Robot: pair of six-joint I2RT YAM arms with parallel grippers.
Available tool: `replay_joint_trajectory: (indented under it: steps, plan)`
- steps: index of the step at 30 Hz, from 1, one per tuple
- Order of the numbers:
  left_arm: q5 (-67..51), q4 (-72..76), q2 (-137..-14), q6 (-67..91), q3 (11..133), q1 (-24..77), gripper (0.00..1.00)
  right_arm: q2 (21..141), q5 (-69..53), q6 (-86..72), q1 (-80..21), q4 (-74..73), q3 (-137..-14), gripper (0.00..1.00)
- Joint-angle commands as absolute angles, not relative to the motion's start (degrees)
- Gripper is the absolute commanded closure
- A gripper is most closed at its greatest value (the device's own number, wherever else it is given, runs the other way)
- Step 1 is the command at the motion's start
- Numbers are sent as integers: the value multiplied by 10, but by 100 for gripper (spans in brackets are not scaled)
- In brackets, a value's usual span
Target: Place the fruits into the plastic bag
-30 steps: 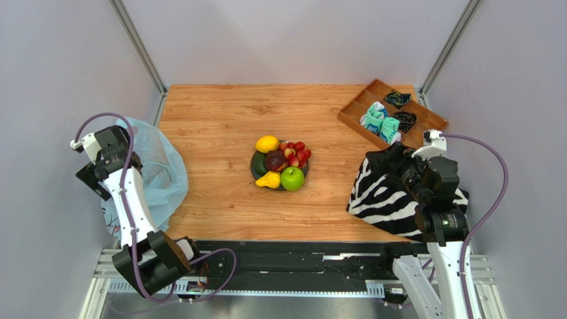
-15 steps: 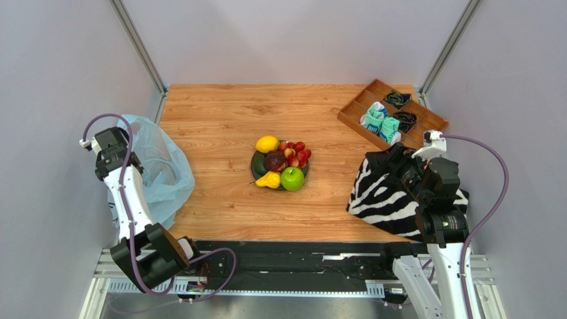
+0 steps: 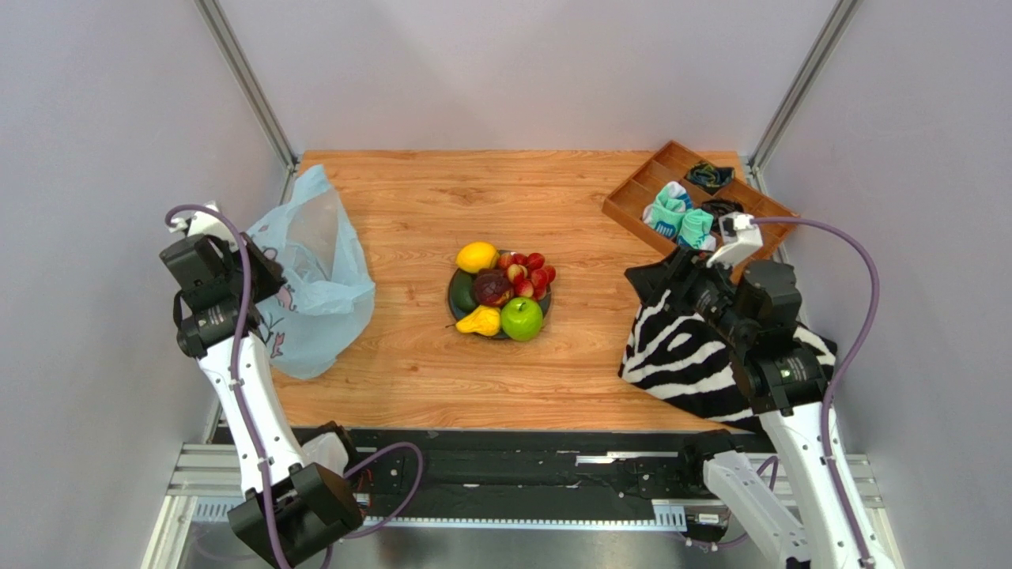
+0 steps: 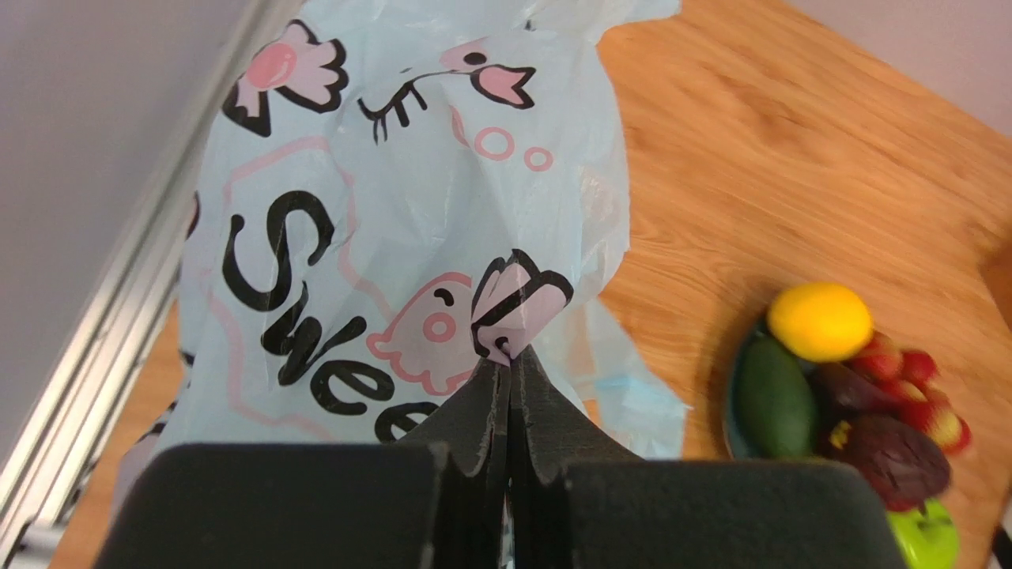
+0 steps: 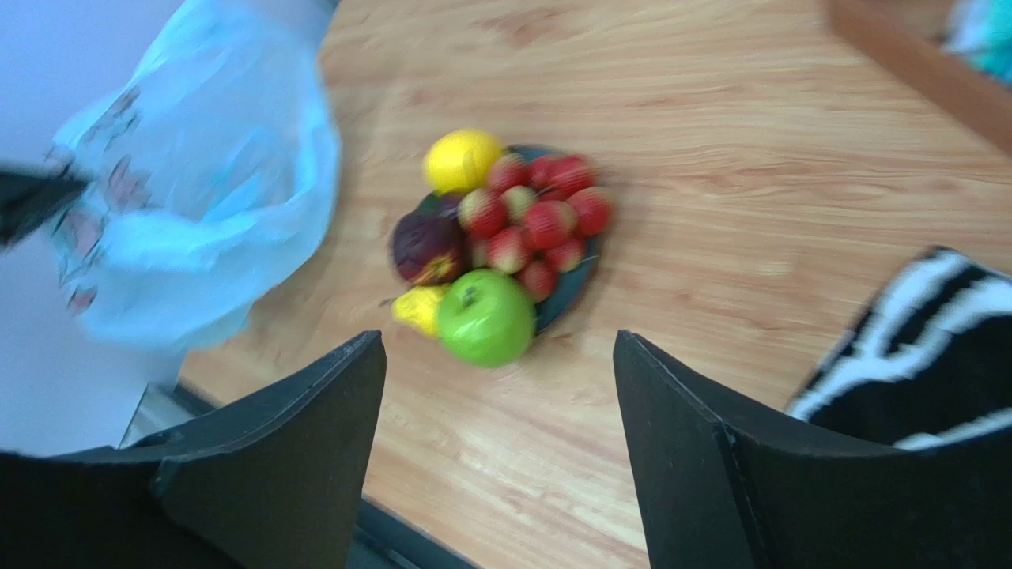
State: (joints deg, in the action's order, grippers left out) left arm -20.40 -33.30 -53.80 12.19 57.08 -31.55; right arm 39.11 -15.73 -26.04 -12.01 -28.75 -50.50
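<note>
The desk (image 3: 404,213) is a broad slab of warm wood grain. At its left edge the plastic bag (image 3: 315,279) rises to a crumpled peak, thin, translucent and pale blue, printed with pink shells and black lettering. The left hand (image 4: 511,368) has its fingers pressed together on a pinched fold of the film (right at a pink shell). On the right lies a zebra-striped cloth (image 3: 677,350), soft and rumpled. The right hand (image 5: 499,341) hovers over it with its fingers spread apart and nothing between them. A compartmented wooden tray (image 3: 626,209) sits at the far right corner. At mid-desk, well apart from the bag, a dark round plate (image 5: 568,299) carries all the fruits: a glossy green apple (image 3: 522,318), a rounded lemon (image 3: 476,256), a dark red-purple fruit (image 3: 492,288), a smooth dark green fruit (image 4: 775,397), a yellow pear (image 3: 480,321) and a cluster of small red ones (image 3: 529,270).
</note>
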Motion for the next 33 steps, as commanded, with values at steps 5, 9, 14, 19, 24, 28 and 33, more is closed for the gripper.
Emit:
replay_joint_trajectory:
  steps: [5,9,14,19,24,28,33]
  plan:
    - [-416,-269,-512,68,570,-260,100,511,-44,-200,-352,-251,-605,25]
    - [-446,-257,-494,64,563,-256,100,585,-5,-150,-421,-242,-637,21]
    - [-413,-267,-493,58,562,-255,100,664,47,-98,-482,-213,-690,17]
    - [-423,-265,-476,56,547,-254,100,765,63,-2,-517,-147,-734,13]
    - [-430,-265,-466,50,541,-242,100,867,69,91,-521,-87,-805,10]
    - [-425,-266,-470,50,541,-240,100,940,9,126,-523,-95,-859,10]
    - [-425,-268,-477,49,544,-239,100,993,-80,127,-526,-83,-888,11]
